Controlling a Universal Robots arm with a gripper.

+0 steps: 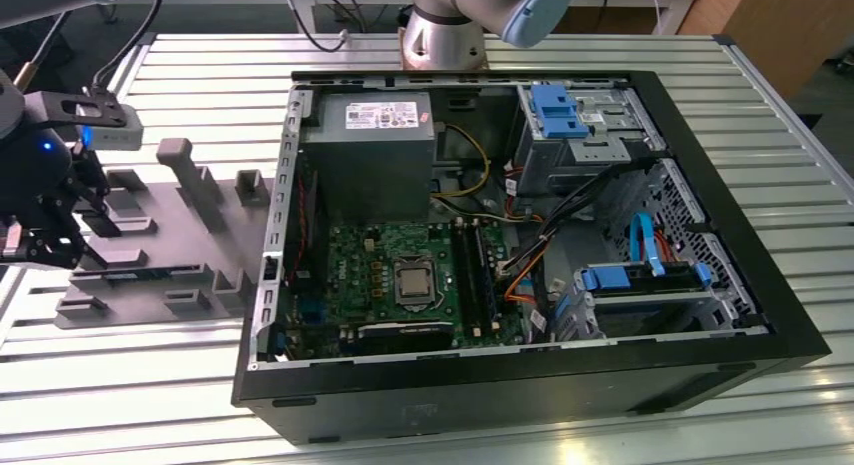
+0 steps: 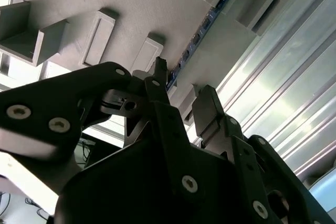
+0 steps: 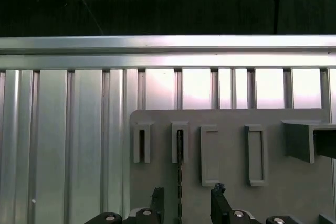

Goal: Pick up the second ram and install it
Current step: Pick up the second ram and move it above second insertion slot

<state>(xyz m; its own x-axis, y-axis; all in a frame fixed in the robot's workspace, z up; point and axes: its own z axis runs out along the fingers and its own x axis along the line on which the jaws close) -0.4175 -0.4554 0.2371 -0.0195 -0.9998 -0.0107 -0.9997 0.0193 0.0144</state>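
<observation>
Slatted aluminium table (image 1: 160, 55) carried a grey holder plate (image 1: 147, 200) at the exterior view's left and an open computer case (image 1: 534, 385) at centre. The gripper (image 1: 47, 247) hung over the holder plate. In both wrist views its fingers (image 3: 157, 198) were spread, one on either side of the second ram (image 3: 180, 150), with a gap showing on each side, so nothing was pinched. The second ram (image 2: 202, 24) stood on edge in a slot of the holder plate; the adjacent recesses (image 3: 209, 156) appeared vacant.

Step in hand, as judged: the pick-up, with the board straddled but not yet grasped. Closing on so thin a board would call for fingers centred on it and meeting both faces squarely, followed by a straight lift out of the slot.

The computer case contained a green motherboard (image 1: 354, 255), a grey power supply (image 1: 367, 155), blue drive brackets (image 1: 554, 110) and loose cabling. Whether its long black memory slots (image 1: 470, 275) were occupied could not be told.
</observation>
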